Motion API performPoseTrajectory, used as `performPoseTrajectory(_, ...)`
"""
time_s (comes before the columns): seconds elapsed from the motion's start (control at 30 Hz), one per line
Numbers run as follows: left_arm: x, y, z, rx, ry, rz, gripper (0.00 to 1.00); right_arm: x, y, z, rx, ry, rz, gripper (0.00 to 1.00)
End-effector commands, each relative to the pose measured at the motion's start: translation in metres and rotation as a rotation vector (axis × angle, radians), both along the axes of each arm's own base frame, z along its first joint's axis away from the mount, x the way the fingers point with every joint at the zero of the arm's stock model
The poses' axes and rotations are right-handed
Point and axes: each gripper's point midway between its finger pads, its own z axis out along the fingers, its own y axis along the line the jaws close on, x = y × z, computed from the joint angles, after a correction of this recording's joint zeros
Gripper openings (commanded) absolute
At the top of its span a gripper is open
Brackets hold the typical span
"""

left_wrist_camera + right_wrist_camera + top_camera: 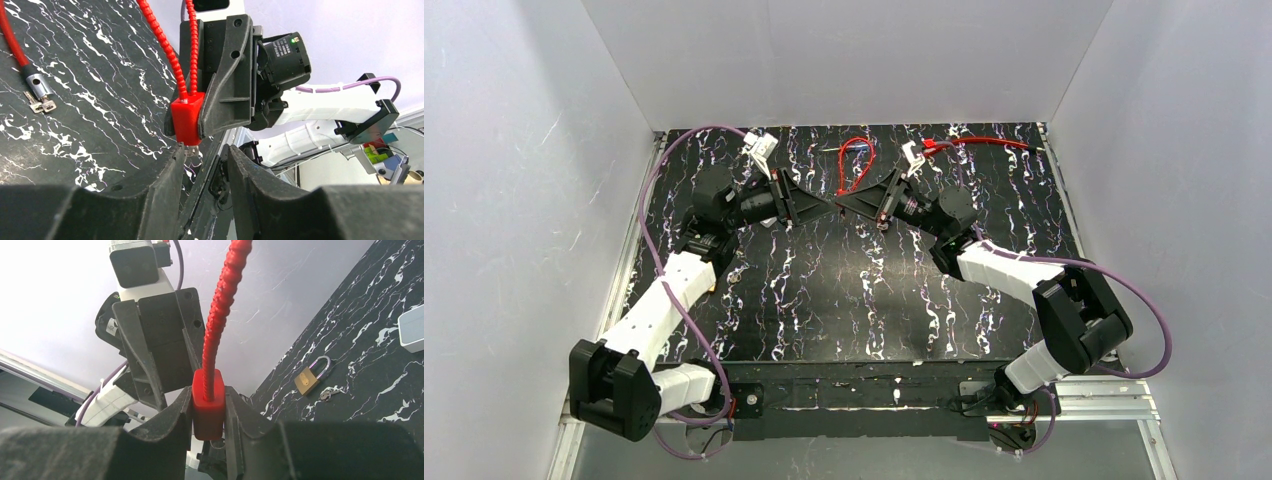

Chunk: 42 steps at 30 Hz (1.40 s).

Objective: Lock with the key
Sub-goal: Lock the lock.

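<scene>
My right gripper (208, 391) is shut on the red body of a cable lock (207, 412) and holds it above the table. The lock's ribbed red cable (842, 170) loops up and away behind it. In the left wrist view the lock body (186, 119) hangs from the right gripper's fingers (227, 95). A small silver key (191, 149) sticks out of its underside. My left gripper (205, 147) is open, its tips on either side just below the key, the left fingertip (172, 160) closest to it. Both grippers (836, 206) meet mid-table at the back.
A brass padlock (309, 378) with a small key (327, 393) lies on the black marbled table. A second red cable (11, 42) with a metal end and keys (40, 104) lies at the back right (984, 141). A white box (412, 327) sits nearby. White walls enclose the table.
</scene>
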Motion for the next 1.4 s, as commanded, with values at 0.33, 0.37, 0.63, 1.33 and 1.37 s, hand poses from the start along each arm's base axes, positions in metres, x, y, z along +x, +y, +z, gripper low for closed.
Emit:
performPoseTrajectory(0.33,0.000,-0.003,-0.015,0.017,0.038,-0.002,0.45,-0.008,-0.005,0.034,0.106,-0.116,-0.009,0.01)
performPoseTrajectory(0.37,0.001,-0.003,-0.016,0.018,0.040,0.003,0.51,-0.009,-0.005,0.034,0.108,-0.121,-0.007,0.01)
performPoseTrajectory(0.63,0.007,-0.004,-0.023,0.027,0.058,0.019,0.55,-0.019,-0.006,0.043,0.135,-0.146,0.022,0.01)
performPoseTrajectory(1.33,0.019,0.003,-0.042,0.018,0.186,0.087,0.17,-0.056,-0.015,0.068,0.222,-0.270,0.123,0.01)
performPoseTrajectory(1.37,0.018,0.003,-0.040,0.017,0.178,0.081,0.16,-0.056,-0.015,0.068,0.221,-0.275,0.123,0.01)
